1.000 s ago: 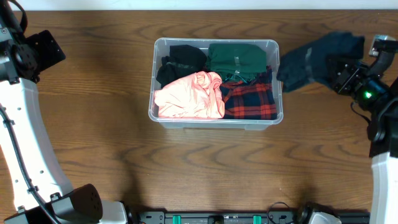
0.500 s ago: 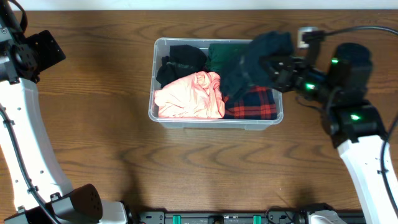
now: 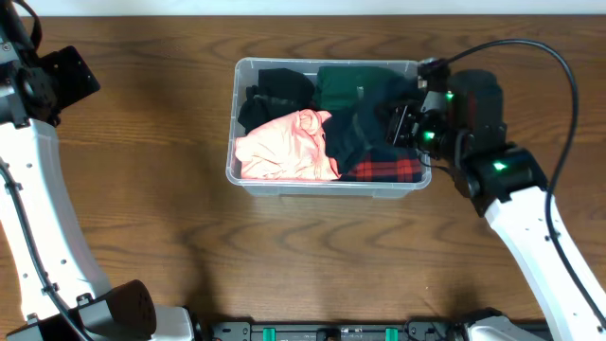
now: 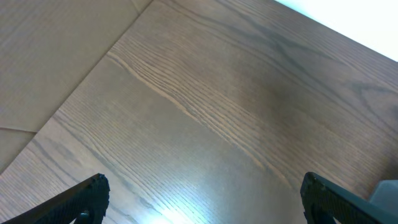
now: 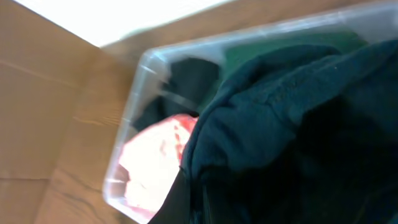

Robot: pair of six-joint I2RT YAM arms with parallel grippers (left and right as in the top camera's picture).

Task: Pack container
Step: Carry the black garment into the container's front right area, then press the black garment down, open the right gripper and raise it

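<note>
Right gripper (image 3: 405, 123): reaches over the right end of the container (image 3: 327, 188) with a dark blue garment (image 3: 355, 133) bunched against it. In the right wrist view the cloth covers the right part of the frame, and the closed fingertips show at the bottom. The garment hangs from the tool, its lower folds touching the clothes beneath.

Left gripper (image 4: 205, 202): fingers spread wide and holding nothing, above bare wooden table (image 3: 142, 218), well apart from the container.

Writing: a small pale mark on the green garment (image 3: 358, 87) is too small to read.

Container: a clear rectangular bin with rounded corners and a rim, standing on the table toward its far edge. It is nearly full, with a black garment (image 3: 275, 95) at the far left, the green garment at the far right, a pink garment (image 3: 284, 147) at the near left and red-and-navy plaid cloth (image 3: 383, 168) at the near right.
</note>
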